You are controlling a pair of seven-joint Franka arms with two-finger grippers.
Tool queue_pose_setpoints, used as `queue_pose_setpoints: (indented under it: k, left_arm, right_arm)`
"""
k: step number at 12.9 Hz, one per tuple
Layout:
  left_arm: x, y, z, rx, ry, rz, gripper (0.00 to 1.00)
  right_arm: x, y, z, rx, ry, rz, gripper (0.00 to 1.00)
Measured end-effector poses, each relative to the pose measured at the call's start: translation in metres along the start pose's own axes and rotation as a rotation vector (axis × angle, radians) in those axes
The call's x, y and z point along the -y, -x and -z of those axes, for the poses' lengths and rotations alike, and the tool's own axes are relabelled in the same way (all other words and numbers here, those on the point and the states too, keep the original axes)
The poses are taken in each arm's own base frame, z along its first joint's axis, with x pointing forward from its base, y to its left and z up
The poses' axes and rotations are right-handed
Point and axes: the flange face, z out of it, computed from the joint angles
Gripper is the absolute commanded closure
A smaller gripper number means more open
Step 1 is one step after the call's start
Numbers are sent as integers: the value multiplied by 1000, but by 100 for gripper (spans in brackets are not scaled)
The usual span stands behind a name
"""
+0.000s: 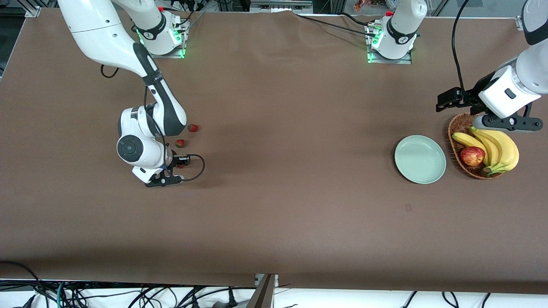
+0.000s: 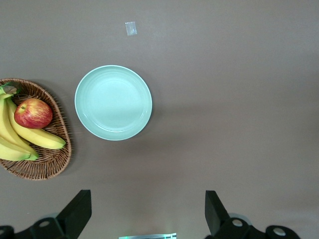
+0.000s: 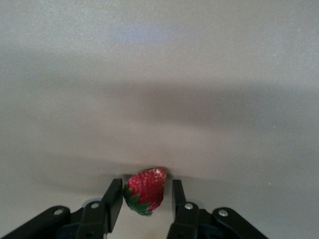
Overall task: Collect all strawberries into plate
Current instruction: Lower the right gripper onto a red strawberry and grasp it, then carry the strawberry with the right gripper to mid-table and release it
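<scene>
Three strawberries lie toward the right arm's end of the table. Two sit bare, one strawberry farther from the front camera than the other strawberry. The third strawberry lies on the table between the fingers of my right gripper, which is low over it. One finger touches its leafy cap and a thin gap shows at the other finger. The mint-green plate lies with nothing on it near the left arm's end. My left gripper hangs open high over the table to one side of the basket and waits.
A brown wicker basket beside the plate holds bananas and a red apple. A small pale scrap lies on the brown tabletop nearer the front camera than the plate.
</scene>
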Motion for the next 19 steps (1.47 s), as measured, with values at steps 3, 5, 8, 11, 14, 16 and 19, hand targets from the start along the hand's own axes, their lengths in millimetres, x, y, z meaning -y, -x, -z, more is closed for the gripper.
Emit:
queue_pose_setpoints:
  k: [3, 5, 8, 11, 14, 16, 19]
  left_arm:
    - [0, -2, 4, -25, 0, 0, 0]
    - [-1, -1, 13, -51, 0, -1, 0]
    - [1, 0, 25, -91, 1, 2, 0]
    - [1, 0, 27, -98, 1, 2, 0]
    - [3, 0, 27, -96, -18, 2, 0]
    - [7, -1, 26, -96, -22, 8, 0]
    - [13, -7, 13, -107, -22, 11, 0]
  right_arm:
    - [0, 0, 0, -2, 0, -2, 82]
    - [12, -1, 4, -11, -14, -33, 82]
    - [78, -7, 31, -55, -77, -112, 81]
    - [161, -2, 58, -71, -183, -214, 80]
    - [265, 13, 66, -119, -369, -345, 80]
    - [353, 36, 47, -189, -484, -444, 80]
    - [471, 86, -3, -263, -690, -562, 74]
